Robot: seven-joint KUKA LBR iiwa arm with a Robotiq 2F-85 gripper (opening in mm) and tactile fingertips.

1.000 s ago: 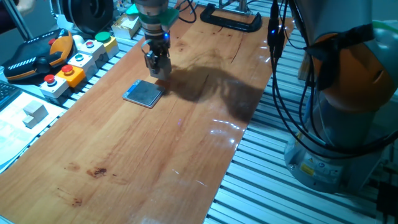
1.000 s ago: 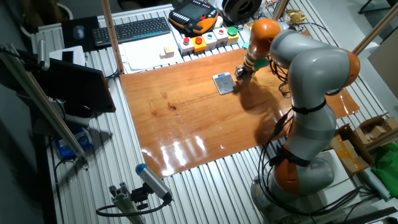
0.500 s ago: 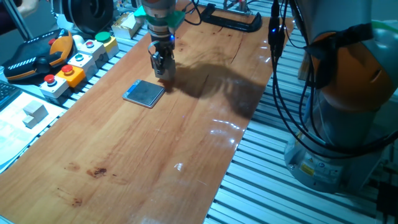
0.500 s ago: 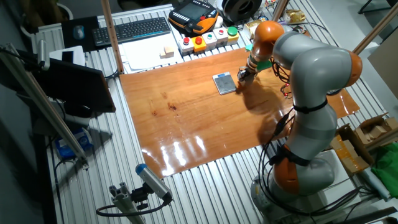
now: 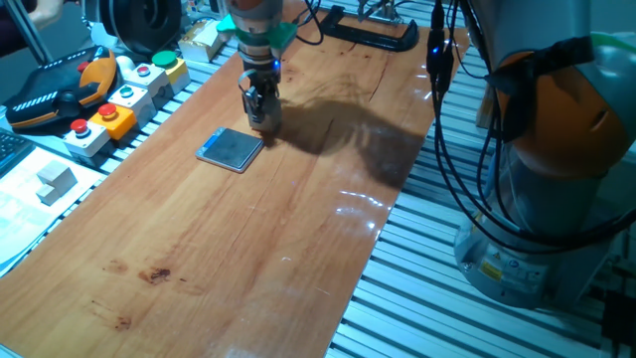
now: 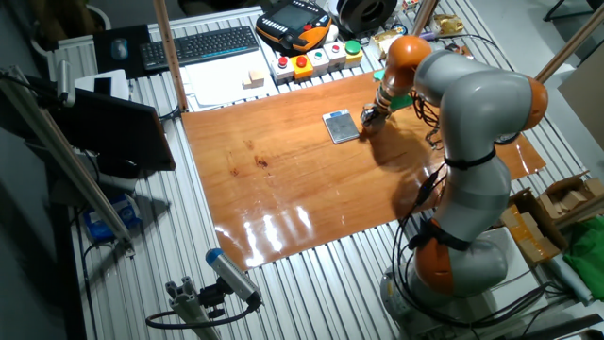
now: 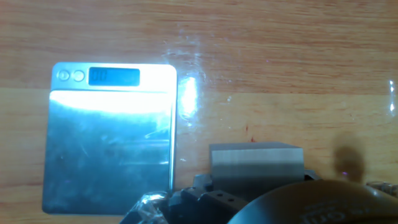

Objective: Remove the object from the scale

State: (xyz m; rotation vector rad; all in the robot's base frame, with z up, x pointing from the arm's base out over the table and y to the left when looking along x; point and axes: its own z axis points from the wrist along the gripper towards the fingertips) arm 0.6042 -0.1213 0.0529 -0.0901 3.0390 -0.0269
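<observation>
The scale lies flat on the wooden table with nothing on it; it also shows in the other fixed view and at the left of the hand view. The object, a pale grey cube, is just right of the scale, off its pad, over bare wood. My gripper stands low over the table beside the scale's far right corner and is shut on the cube. In the fixed views the fingers hide only part of the cube.
Button boxes and an orange teach pendant line the table's left edge. A similar pale block on white paper sits off the table. A black clamp lies at the far end. A keyboard is beyond.
My gripper has moved a little down toward the table with the cube, and is still moving slowly.
</observation>
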